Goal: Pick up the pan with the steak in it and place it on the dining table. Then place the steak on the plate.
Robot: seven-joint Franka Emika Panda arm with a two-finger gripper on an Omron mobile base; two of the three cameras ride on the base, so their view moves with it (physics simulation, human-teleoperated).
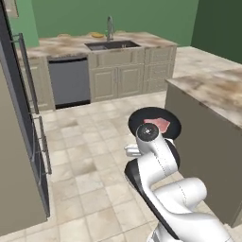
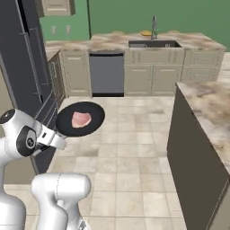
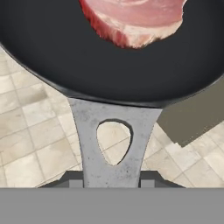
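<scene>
My gripper (image 3: 113, 178) is shut on the grey handle (image 3: 87, 131) of the black pan (image 3: 57, 61), which I hold level in the air above the tiled floor. The pinkish-red steak (image 3: 135, 19) lies flat inside it. From the base, the pan (image 1: 142, 122) with the steak (image 1: 158, 124) sits just beyond my white wrist; on the other side I see the pan (image 2: 96, 117), the steak (image 2: 81, 119) and the gripper (image 2: 57, 138). The kitchen counter (image 1: 61, 46) with its sink (image 1: 112, 45) stands across the room. The plate (image 1: 97, 34) is a small yellow disc beside the tap (image 2: 154, 27).
A marble-topped counter (image 1: 212, 87) with a dark side stands close on my right. A tall dark fridge (image 1: 19, 132) with long handles lines the left. A dishwasher (image 1: 70, 81) and beige cabinets (image 1: 118, 80) sit under the far counter. Tiled floor (image 1: 90, 142) lies between.
</scene>
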